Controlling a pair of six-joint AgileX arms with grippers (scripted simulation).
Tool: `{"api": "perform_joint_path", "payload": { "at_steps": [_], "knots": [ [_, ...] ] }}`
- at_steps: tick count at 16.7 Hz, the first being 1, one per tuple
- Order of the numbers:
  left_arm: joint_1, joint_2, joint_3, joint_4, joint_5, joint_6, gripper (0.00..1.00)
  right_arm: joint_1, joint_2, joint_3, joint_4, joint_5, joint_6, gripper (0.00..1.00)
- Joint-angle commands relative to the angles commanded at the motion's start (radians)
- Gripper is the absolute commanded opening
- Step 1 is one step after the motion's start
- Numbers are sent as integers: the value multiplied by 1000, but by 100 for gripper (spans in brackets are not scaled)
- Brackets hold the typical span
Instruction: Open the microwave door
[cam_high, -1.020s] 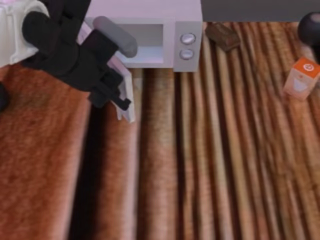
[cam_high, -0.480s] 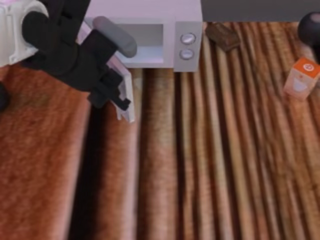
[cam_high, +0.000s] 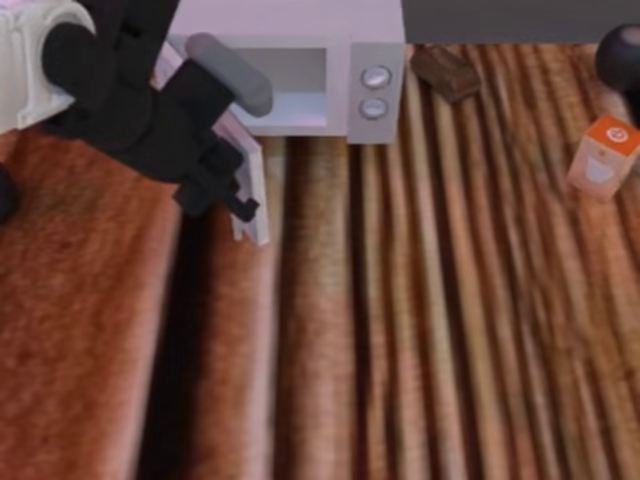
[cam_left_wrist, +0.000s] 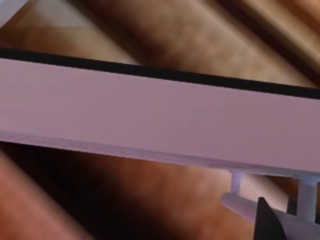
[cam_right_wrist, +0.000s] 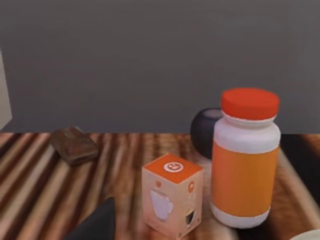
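Our left gripper (cam_high: 232, 200) grips the handle of the microwave door (cam_high: 252, 190), which stands swung out from the microwave (cam_high: 300, 60) behind it. Rightward lie a brown block (cam_high: 445, 72), an orange box (cam_high: 603, 155) and a dark ball (cam_high: 620, 55). Only our right wrist view shows an orange bottle (cam_right_wrist: 245, 160).

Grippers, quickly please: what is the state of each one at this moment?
Left gripper: at the handle edge of the swung-out microwave door; open or closed cannot be told.
Right gripper: only partly in view.
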Motion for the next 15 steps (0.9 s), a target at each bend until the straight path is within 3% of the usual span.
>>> {"api": "perform_joint_path", "payload": {
  "at_steps": [6, 15],
  "knots": [
    [56, -16, -11, -36, 56, 128, 0, 0, 0, 0, 0, 0, 0, 100],
    [60, -18, -12, -38, 61, 137, 0, 0, 0, 0, 0, 0, 0, 100]
  ]
}}
